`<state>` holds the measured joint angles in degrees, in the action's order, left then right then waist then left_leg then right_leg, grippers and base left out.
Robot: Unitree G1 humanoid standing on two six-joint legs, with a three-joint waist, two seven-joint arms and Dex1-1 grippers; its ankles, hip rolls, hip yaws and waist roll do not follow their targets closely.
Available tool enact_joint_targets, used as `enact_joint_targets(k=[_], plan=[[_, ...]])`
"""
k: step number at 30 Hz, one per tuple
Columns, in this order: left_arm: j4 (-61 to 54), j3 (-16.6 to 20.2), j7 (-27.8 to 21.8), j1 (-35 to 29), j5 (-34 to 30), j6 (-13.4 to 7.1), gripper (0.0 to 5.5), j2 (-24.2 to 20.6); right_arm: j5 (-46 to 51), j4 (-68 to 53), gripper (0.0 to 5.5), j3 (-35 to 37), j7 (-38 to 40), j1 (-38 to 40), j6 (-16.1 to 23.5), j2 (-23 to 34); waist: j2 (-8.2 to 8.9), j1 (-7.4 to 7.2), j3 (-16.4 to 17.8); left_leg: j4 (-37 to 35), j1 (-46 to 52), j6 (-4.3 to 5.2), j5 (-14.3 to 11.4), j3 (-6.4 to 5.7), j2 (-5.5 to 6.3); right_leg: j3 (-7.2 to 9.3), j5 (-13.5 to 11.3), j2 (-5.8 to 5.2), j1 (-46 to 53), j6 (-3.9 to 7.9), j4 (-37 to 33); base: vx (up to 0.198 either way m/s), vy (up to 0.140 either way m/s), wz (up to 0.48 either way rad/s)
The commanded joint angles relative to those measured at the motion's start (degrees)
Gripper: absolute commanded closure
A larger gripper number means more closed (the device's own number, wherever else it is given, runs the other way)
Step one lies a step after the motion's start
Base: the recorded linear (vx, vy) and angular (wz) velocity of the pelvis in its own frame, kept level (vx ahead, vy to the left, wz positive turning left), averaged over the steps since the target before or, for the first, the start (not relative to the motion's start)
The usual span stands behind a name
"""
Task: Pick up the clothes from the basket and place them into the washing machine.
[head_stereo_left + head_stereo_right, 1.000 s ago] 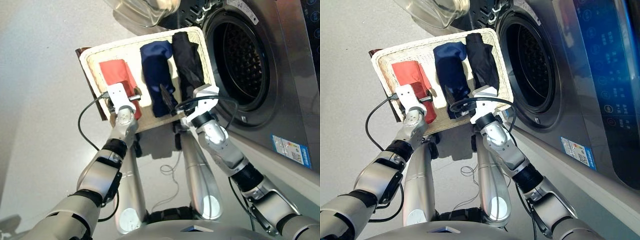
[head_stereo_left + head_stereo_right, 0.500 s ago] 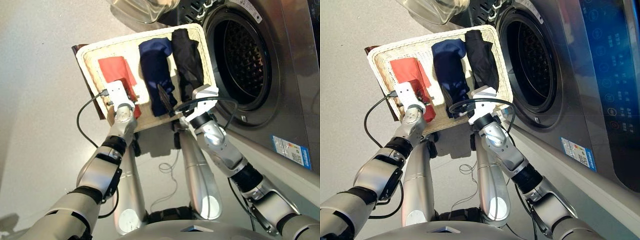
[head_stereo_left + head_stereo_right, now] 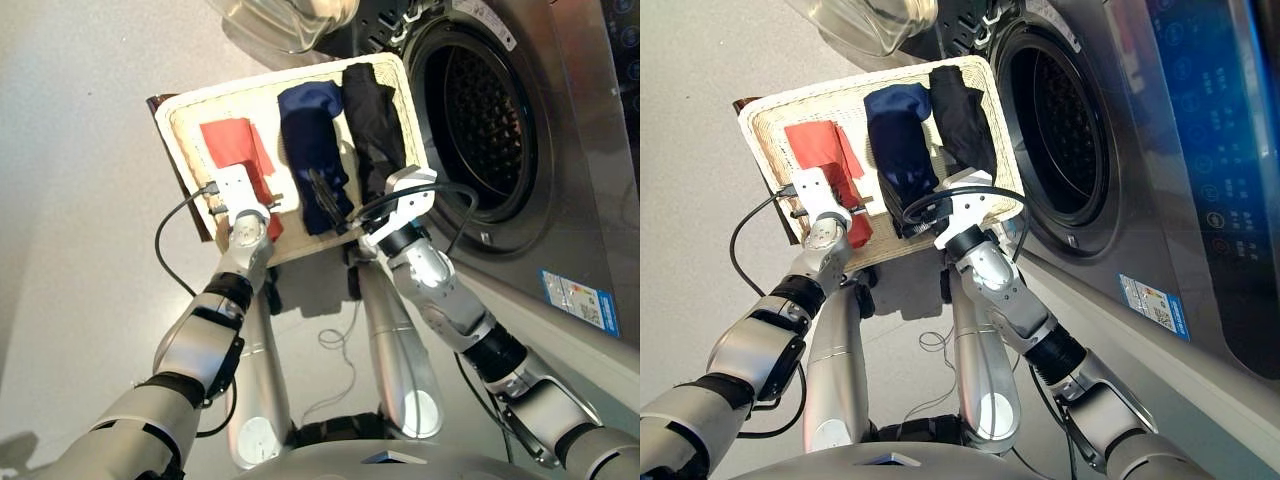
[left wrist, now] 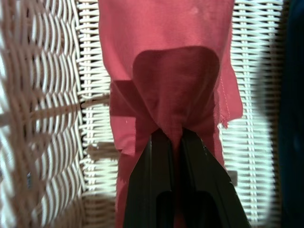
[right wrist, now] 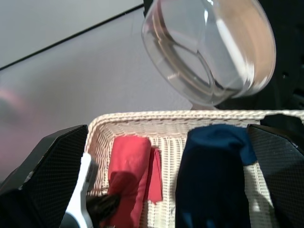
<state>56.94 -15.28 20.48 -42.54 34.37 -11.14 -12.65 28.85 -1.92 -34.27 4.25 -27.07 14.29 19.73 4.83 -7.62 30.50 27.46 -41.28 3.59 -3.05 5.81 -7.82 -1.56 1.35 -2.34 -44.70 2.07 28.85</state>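
Note:
The cream-white wicker basket (image 3: 300, 82) holds the clothes side by side: a coral-red roll (image 3: 232, 145), a navy blue roll (image 3: 310, 130) and a black roll (image 3: 372, 110). My left gripper (image 4: 174, 135) is shut on the near end of the coral-red garment (image 4: 166, 71), which bunches up between its fingers. My right gripper (image 3: 328, 200) hangs open just above the near end of the navy roll, its fingers (image 5: 52, 166) spread wide with nothing between them. To the right of the basket is the washing machine (image 3: 560, 150), with its round drum opening (image 3: 480, 120) uncovered.
The machine's glass porthole door (image 3: 290, 20) is swung open beyond the basket's far edge. A dark brown stand (image 3: 172, 150) shows under the basket's left side. A thin cable (image 3: 335, 345) lies on the grey floor near my legs.
My right gripper has edged a little further over the navy roll's near end. The left gripper stays pinched on the coral-red cloth. The view shifted slightly.

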Motion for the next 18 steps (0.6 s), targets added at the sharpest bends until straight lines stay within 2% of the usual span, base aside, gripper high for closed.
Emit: enact_joint_targets(k=[1,6,7,8,15,18], plan=[[-3.4,0.1,0.2,1.4,0.3,-2.6,5.50,0.5,1.9,-6.9,0.00,0.5,-1.2,-0.1,3.2,0.7,-0.09,1.02,-0.7,-0.7,2.6,2.24,-1.2,-2.13,0.68,0.11,2.0,-2.63,2.6,4.25,0.4,0.000,0.000,0.000],[-16.5,-0.6,0.9,9.6,-1.9,-4.7,5.50,-0.5,0.3,-7.0,0.00,3.4,0.1,1.9,2.6,1.5,-0.74,2.33,-0.7,-4.2,6.6,2.10,0.1,-1.71,1.40,0.35,1.2,-2.99,7.0,4.42,-3.1,0.023,-0.001,-0.001],[-20.1,-0.6,1.5,11.4,-3.6,-5.0,5.50,-1.1,-0.3,-7.0,0.00,4.3,0.7,2.3,2.7,1.7,-0.84,2.60,-0.7,-5.0,7.6,1.98,0.3,-1.59,1.61,0.46,1.0,-3.03,8.0,4.46,-3.7,0.074,0.008,0.004],[-26.2,-1.0,1.2,14.5,-8.2,-5.6,5.50,-2.8,-1.7,-7.8,0.00,5.9,0.7,2.9,2.8,2.7,-1.04,3.08,-0.7,-6.6,9.6,1.81,0.7,-1.70,2.01,0.61,0.6,-3.25,10.0,4.56,-5.1,0.055,0.006,0.022],[-38.0,-1.0,-0.2,19.7,-15.9,-8.1,5.50,-5.6,2.1,-9.3,0.00,9.3,-0.9,2.9,3.2,4.4,-1.23,4.37,-0.7,-10.5,15.5,1.50,1.6,-2.11,3.04,1.24,-0.2,-4.17,16.3,5.07,-9.0,0.044,-0.003,0.047],[-44.6,-1.8,-0.8,21.1,-21.5,-9.1,5.50,-8.5,4.8,-10.8,0.00,9.9,-1.9,1.7,2.7,6.2,-0.95,5.02,-0.7,-11.6,17.6,1.32,1.6,-2.24,3.42,1.28,-0.4,-4.39,18.5,5.30,-10.2,0.000,0.000,0.000]])
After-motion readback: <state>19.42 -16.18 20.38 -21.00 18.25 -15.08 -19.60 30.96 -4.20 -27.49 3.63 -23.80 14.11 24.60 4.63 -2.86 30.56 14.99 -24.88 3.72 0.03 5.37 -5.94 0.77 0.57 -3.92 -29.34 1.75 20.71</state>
